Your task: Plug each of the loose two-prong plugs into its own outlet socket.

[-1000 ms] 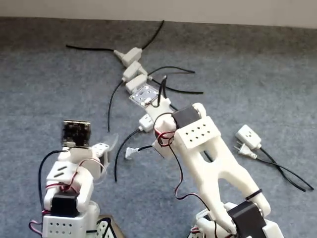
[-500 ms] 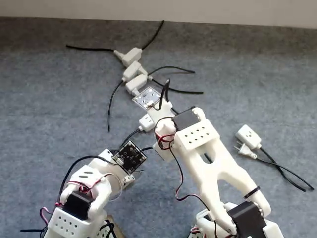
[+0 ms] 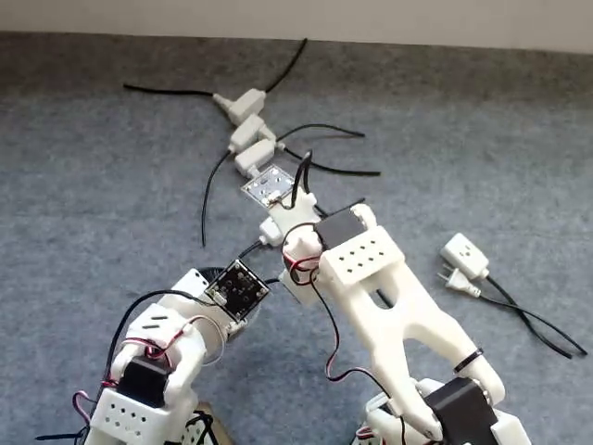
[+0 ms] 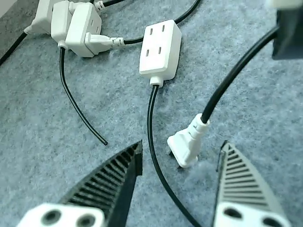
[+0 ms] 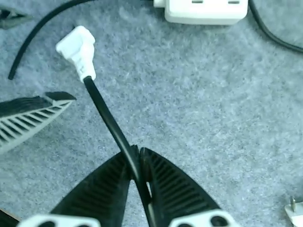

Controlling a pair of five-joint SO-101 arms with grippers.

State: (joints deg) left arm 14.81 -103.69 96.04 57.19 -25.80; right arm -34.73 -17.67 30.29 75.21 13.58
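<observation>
A white two-prong plug point(image 4: 183, 147) on a black cord point(image 4: 236, 78) hangs just over the grey carpet, between the fingers of my open left gripper point(image 4: 181, 144). My right gripper point(image 5: 138, 150) is shut on that same cord point(image 5: 106, 118), a short way behind the plug point(image 5: 77, 46). Just beyond the plug sits a white outlet block point(image 4: 160, 46) with free sockets facing up, which the high view places at the middle of the carpet as outlet block point(image 3: 271, 228). A second loose plug point(image 3: 456, 281) lies at the right beside another outlet block point(image 3: 463, 252).
A chain of white outlet blocks point(image 3: 248, 132) with plugs in them runs toward the back of the carpet. Loose black cords point(image 3: 326, 169) trail around it. Both arms crowd the carpet's centre; the carpet at far left and back right is bare.
The left arm swung from pointing away at the left to over the plug, its open fingers now either side of it. The right arm barely moved and still holds the cord.
</observation>
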